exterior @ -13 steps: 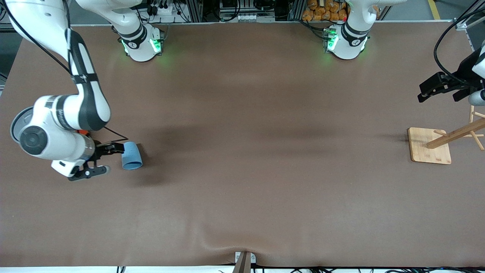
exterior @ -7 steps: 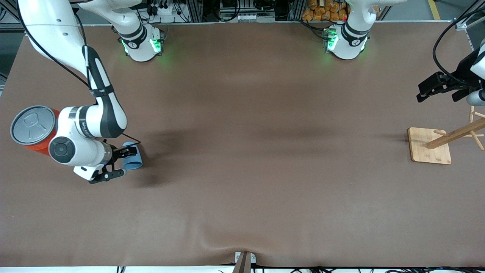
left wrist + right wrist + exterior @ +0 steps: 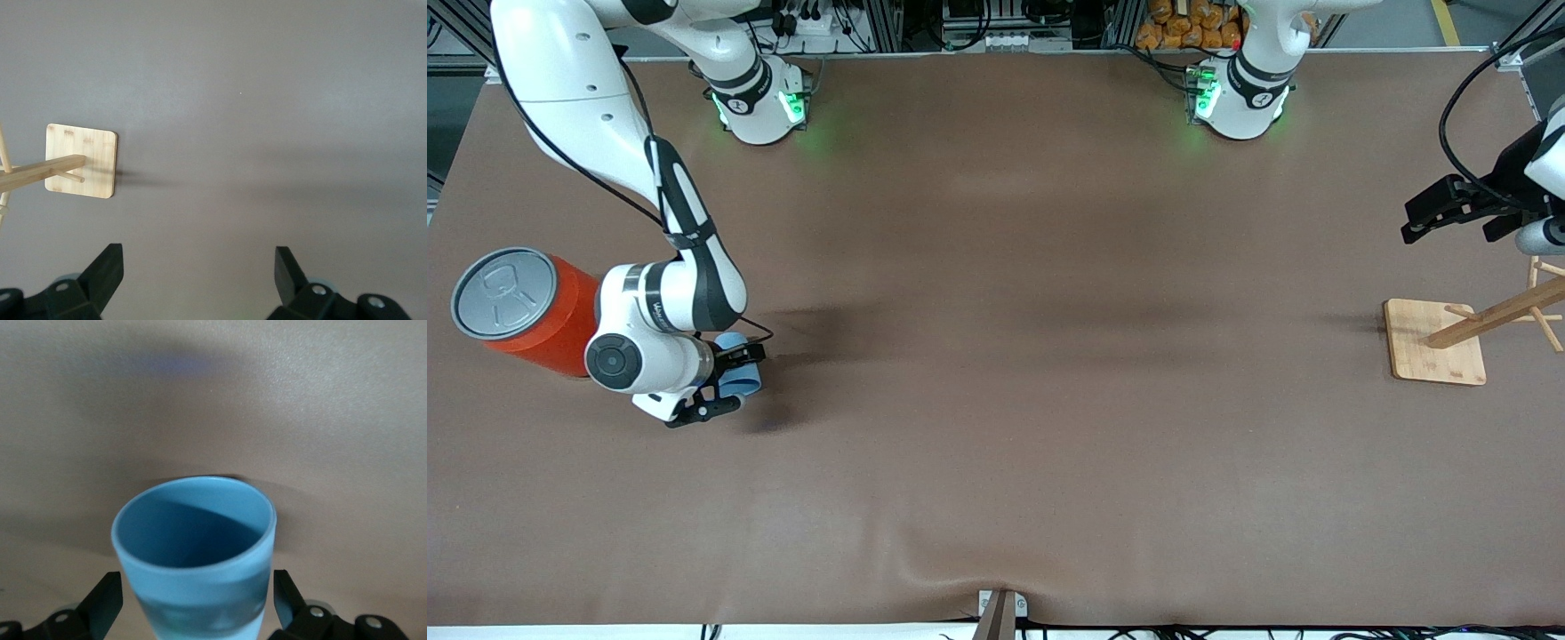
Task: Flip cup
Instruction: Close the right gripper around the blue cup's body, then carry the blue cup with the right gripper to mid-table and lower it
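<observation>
Brown table [image 3: 996, 356], right gripper [image 3: 731, 382] now straddling cup [image 3: 738, 378]

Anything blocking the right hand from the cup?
Nothing visible. The right hand already straddles the cup, one open finger on each side of its body. The orange can stands beside the arm toward the right arm's end of the table, not between hand and cup. The left hand waits above the wooden rack.

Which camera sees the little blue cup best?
The right wrist view: the cup fills it, open mouth showing. In the front view the cup is mostly hidden by the right gripper. The left wrist view misses it.
</observation>
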